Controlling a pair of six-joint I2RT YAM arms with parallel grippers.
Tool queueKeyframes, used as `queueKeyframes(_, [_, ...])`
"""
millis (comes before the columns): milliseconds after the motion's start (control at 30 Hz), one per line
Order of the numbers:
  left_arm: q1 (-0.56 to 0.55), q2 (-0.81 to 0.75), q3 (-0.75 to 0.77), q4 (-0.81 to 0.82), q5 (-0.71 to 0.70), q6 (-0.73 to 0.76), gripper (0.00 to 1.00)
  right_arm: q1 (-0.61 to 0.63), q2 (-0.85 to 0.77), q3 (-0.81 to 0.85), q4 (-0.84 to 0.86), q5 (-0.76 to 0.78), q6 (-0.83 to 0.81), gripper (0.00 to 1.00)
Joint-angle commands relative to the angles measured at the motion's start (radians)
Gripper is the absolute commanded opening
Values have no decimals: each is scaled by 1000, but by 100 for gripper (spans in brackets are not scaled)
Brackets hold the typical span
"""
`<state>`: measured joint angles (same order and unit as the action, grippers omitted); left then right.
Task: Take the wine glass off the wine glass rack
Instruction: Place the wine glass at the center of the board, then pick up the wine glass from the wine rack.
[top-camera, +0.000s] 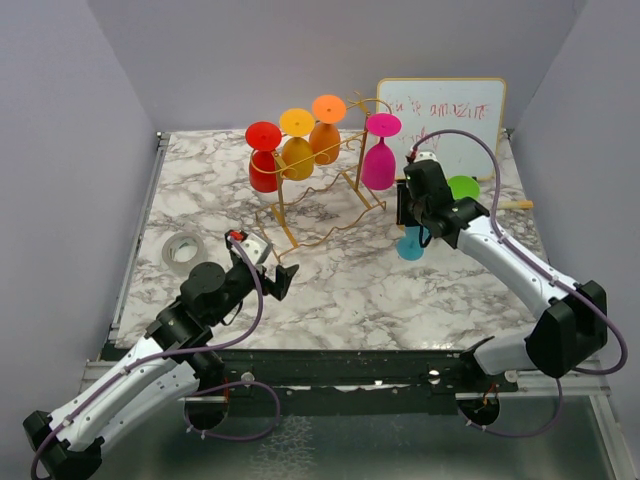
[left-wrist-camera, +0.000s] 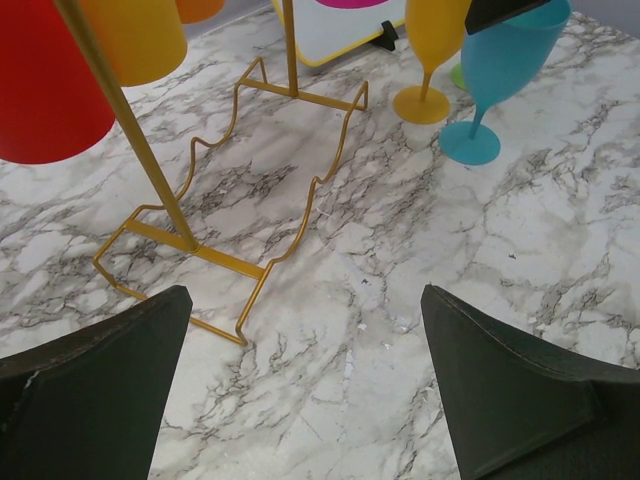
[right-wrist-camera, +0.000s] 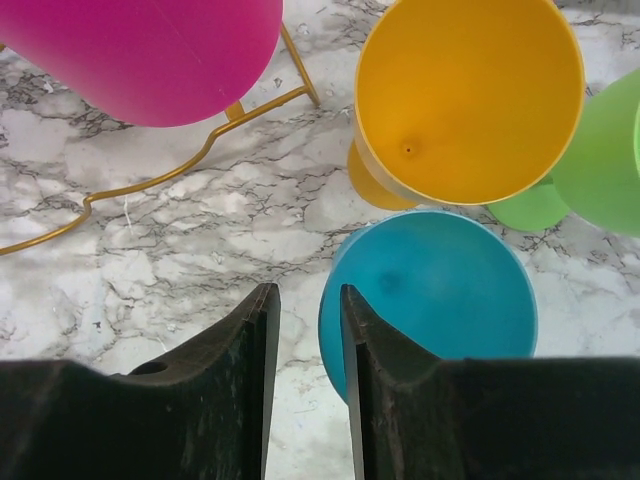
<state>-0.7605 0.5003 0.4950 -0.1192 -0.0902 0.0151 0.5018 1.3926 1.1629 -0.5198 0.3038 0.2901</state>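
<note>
The left claw (top-camera: 284, 273) hovers over the table (top-camera: 350, 290) with its fingers wide apart, at 7 o'clock from the wine glass rack (left-wrist-camera: 146, 160). At 4 o'clock from the rack a blue wine glass (right-wrist-camera: 440, 290) stands upright on the table. The right claw (right-wrist-camera: 305, 290) is a little apart, with the rim of this glass between its fingers. A red glass (top-camera: 263, 170) and a pink glass (top-camera: 378, 165) hang upside down on the rack.
</note>
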Motion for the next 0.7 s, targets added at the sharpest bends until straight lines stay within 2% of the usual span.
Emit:
queueKeyframes(0, [7, 4, -14, 15, 36, -12, 99, -4, -50, 37, -15, -33, -15, 37])
queueKeyframes(233, [14, 7, -9, 10, 13, -12, 99, -5, -125, 43, 34, -75, -23, 36])
queueKeyframes(433, [19, -17, -14, 10, 0, -11, 99, -6, -167, 52, 126, -34, 22, 36])
queueKeyframes(567, [23, -26, -20, 12, -10, -12, 99, -23, -142, 118, 136, -32, 55, 39])
queueKeyframes(667, [24, -25, -20, 11, -11, -12, 99, -57, -127, 163, 167, -89, 99, 47])
